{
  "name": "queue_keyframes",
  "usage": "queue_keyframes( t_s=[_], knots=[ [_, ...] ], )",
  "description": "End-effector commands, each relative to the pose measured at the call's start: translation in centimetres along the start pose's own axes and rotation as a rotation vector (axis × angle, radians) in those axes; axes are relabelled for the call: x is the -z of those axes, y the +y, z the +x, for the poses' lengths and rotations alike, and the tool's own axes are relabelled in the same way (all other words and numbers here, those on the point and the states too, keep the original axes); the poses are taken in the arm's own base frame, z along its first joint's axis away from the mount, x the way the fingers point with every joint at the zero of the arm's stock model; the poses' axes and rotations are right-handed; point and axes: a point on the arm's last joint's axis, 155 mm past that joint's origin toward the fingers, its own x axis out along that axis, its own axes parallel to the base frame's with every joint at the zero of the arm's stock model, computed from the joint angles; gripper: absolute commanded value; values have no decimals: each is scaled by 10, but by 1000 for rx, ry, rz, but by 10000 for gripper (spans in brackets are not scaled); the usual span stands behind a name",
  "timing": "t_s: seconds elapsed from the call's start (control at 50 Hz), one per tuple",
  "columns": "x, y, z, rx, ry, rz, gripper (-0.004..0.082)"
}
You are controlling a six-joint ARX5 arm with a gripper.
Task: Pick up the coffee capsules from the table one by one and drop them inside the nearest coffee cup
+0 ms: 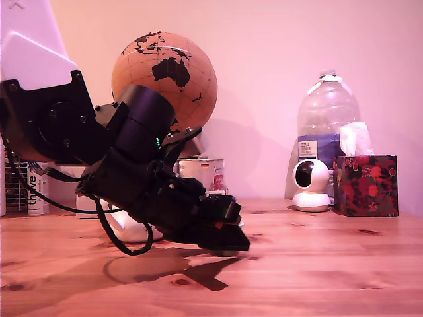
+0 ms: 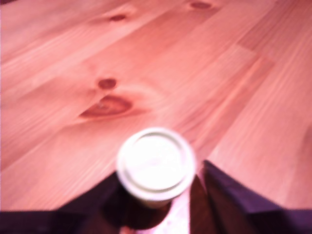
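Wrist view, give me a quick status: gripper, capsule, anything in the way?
Gripper low over the table, fingers either side of the capsule; closure unclear. Capsule upright, pale rim up. Mug mostly hidden behind the arm. Nothing else nearby.

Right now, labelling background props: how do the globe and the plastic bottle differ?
The globe is an opaque tan ball with black continents; the plastic bottle is clear, with a blue label. The arm covers the globe's lower part; the white camera and tissue box cover the bottle's base. Both stand at the back.
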Motion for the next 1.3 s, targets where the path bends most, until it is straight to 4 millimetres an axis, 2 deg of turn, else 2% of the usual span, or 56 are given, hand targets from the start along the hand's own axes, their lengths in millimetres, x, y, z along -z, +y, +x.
queue_keyframes(
  t_s=[0.0,0.34,0.54,0.88,1.28],
  knots=[
    [5,-1,3,3,8,5,256],
    [1,-2,3,9,-3,7,232],
    [-3,-4,-6,8,21,1,232],
    [-4,-9,-29,7,105,-19,232],
    [-22,0,-70,-96,148,-29,232]
  ],
)
